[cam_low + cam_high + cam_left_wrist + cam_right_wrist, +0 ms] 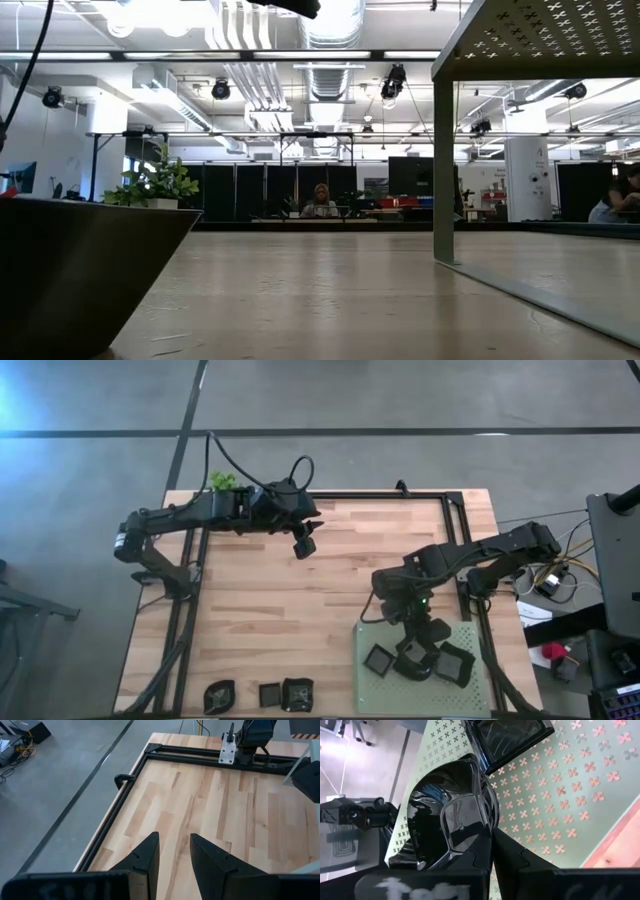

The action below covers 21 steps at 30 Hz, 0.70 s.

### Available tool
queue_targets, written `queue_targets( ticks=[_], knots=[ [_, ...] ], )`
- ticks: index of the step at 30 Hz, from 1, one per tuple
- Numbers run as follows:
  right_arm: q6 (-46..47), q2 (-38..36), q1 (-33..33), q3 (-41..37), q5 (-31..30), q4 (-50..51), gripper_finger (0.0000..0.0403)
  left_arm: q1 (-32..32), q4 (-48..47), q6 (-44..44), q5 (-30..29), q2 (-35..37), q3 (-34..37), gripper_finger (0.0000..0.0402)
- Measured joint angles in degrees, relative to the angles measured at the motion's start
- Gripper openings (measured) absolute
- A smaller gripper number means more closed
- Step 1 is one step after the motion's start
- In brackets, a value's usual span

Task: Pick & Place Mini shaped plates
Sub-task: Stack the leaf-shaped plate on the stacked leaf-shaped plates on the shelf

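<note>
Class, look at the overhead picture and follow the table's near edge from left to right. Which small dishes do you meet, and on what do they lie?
Wavy-rimmed dish → small square dish → rounded dish, all on bare wood → square dish on the green stand → dish farther right on the stand.

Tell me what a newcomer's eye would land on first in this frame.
The right gripper, shut on a glossy black wavy-rimmed mini plate, sits over the pale green patterned stand at the table's right near corner, between two more dark plates. Three other small black plates line the near edge, while the left gripper hangs open over bare wood.
</note>
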<state>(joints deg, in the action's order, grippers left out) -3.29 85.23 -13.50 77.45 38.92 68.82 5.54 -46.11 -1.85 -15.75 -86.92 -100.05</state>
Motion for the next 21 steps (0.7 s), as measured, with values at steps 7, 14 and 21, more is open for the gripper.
queue_targets(
  ticks=[7, 14, 21],
  knots=[
    [0.1, 0.0, 0.0, 0.0, 0.0, 0.3, 0.0009, 0.0, -0.3, 0.0, 0.0, 0.0, 0.0, 0.0103],
    [0.2, 0.0, 0.0, 0.0, 0.0, 0.3, 0.0009, 0.0, -0.3, 1.0, 0.0, 0.0, 0.0, 0.0103],
    [0.1, 0.0, 0.0, 0.0, -0.3, 0.2, 0.0030, 0.1, -0.3, 1.5, 0.0, 0.0, 0.0, 0.0103]
  ],
)
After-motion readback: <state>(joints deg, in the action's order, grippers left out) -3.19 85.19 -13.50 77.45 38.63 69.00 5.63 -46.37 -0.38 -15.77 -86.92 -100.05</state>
